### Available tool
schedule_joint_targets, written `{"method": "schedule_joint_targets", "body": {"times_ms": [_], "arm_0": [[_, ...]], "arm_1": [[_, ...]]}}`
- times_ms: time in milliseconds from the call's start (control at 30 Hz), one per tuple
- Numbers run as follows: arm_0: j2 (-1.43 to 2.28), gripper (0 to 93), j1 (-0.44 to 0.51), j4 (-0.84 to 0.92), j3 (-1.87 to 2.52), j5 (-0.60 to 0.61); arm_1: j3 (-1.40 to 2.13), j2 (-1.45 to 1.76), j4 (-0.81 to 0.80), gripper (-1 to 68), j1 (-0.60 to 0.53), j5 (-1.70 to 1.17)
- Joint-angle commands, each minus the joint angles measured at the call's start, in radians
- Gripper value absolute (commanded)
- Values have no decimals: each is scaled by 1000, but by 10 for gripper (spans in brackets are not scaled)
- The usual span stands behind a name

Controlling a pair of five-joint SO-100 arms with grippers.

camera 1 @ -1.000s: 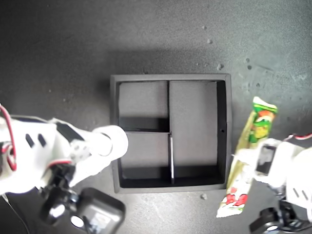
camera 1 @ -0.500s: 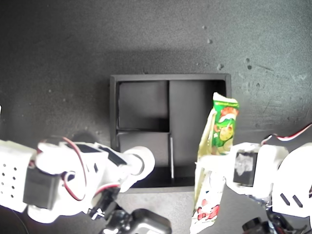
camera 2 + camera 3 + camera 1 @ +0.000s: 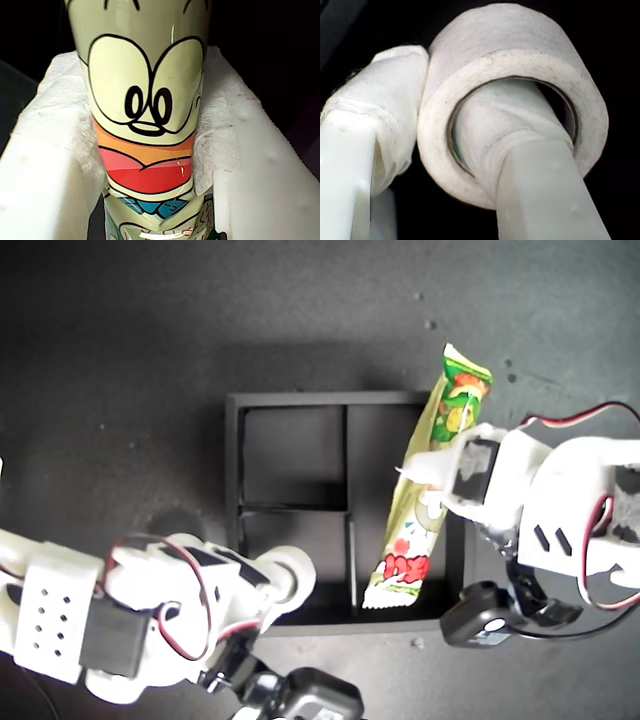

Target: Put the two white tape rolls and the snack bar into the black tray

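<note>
At the exterior view's left, the second gripper (image 3: pixel 290 575) has pushed in over the tray's (image 3: pixel 232 500) near-left compartment since a second ago, one finger through the roll's (image 3: pixel 512 107) core and the other pinching its wall from outside. At the right, the first gripper (image 3: pixel 445 472), closed on the bar (image 3: pixel 425 502), has swung it from outside the tray to slant over the long compartment, far end past the wall. Both look ready to release; a second roll is not in view.

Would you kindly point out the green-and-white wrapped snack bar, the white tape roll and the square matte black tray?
green-and-white wrapped snack bar (image 3: pixel 412 540): exterior view, lower wrapper.
white tape roll (image 3: pixel 520 55): second wrist view, outer band.
square matte black tray (image 3: pixel 233 455): exterior view, side wall.
</note>
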Motion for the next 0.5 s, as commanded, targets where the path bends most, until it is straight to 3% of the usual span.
{"method": "schedule_joint_targets", "body": {"times_ms": [0,467], "arm_0": [[-17,0,21,-17,-72,-18],[-83,69,23,-15,-104,-25]], "arm_1": [[11,9,-37,43,-2,-37],[86,8,-61,59,-17,-17]]}}
